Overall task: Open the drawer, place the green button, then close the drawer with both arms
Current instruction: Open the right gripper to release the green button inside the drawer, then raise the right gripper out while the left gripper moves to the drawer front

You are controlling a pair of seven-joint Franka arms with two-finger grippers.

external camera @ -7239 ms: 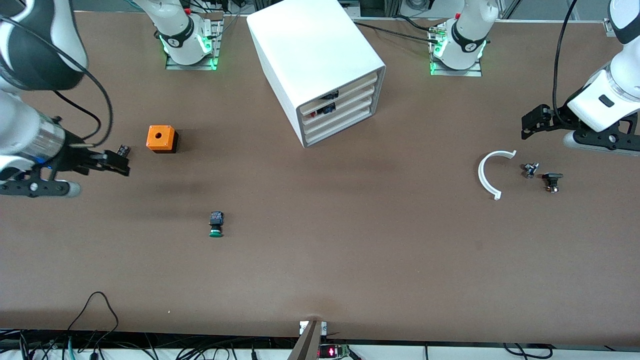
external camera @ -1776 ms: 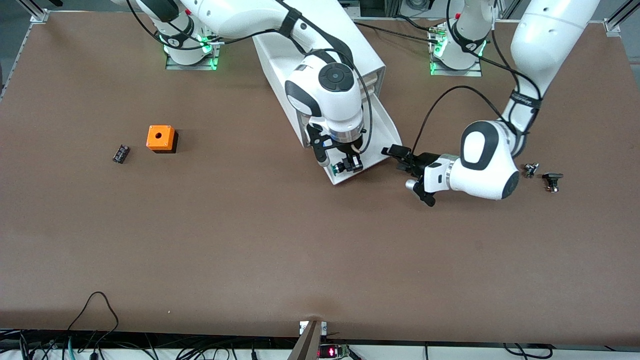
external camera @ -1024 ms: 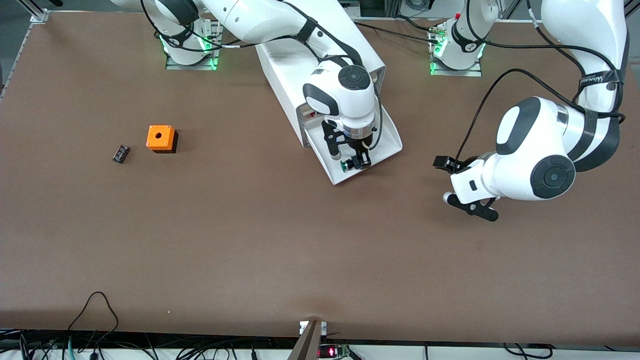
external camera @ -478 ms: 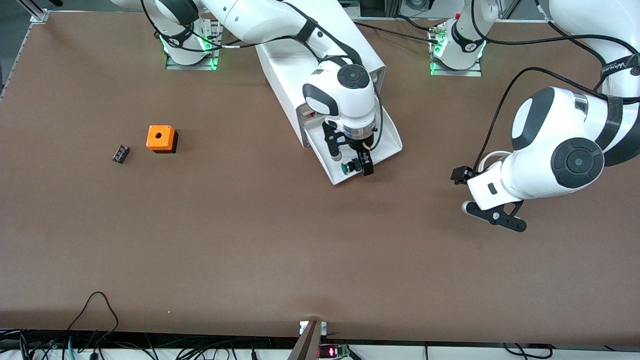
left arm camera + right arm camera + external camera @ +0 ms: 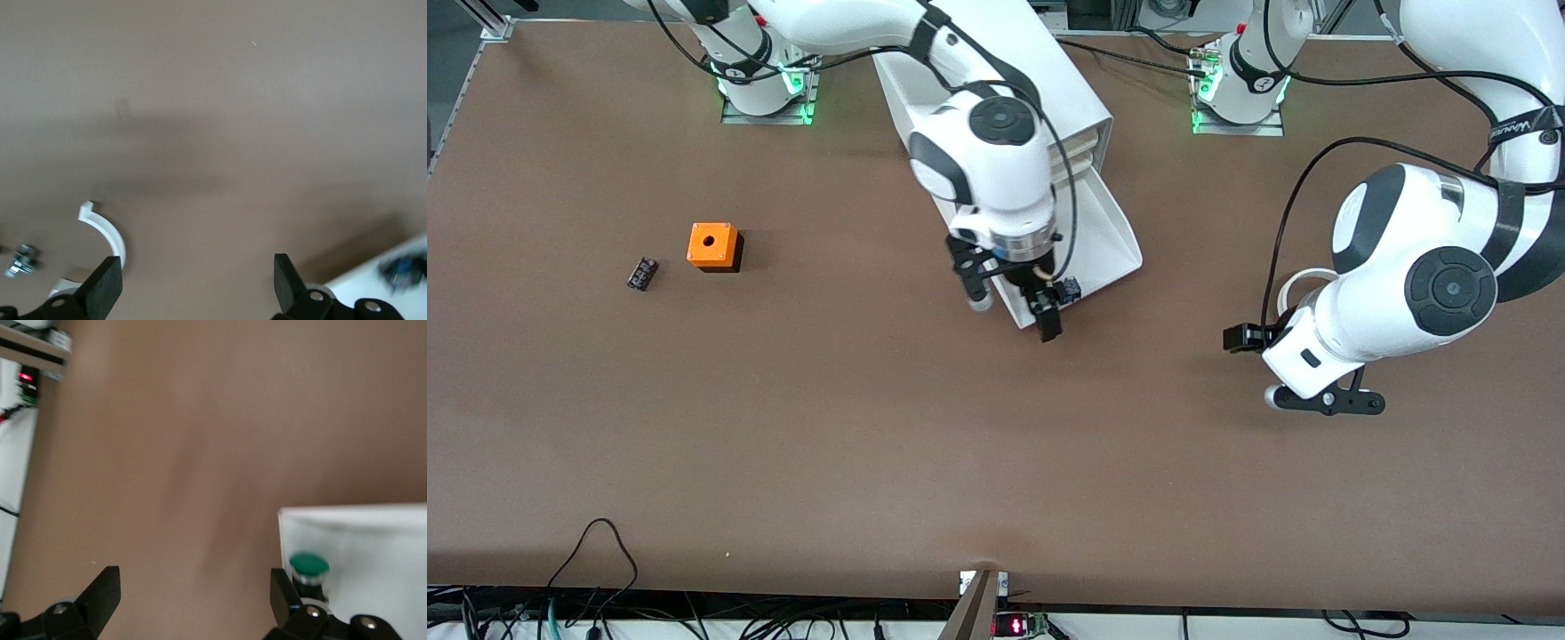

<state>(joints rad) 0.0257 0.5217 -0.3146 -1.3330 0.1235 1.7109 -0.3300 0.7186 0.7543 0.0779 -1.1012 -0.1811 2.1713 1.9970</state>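
Both arms are built of glossy white rounded shells joined by black bands, with round dark grey caps over the joints. The right arm [image 5: 996, 151] has a ribbed silver ring at its wrist, and a thin black cable loops along its forearm under a black strap. The left arm [image 5: 1423, 276] carries a black strap with small white lettering and a long black cable curving to its wrist. Each base glows green. The right gripper [image 5: 1040, 307] and left gripper [image 5: 1249, 338] are matte black, with flat blocky fingers [image 5: 107, 287] and small silver screws.
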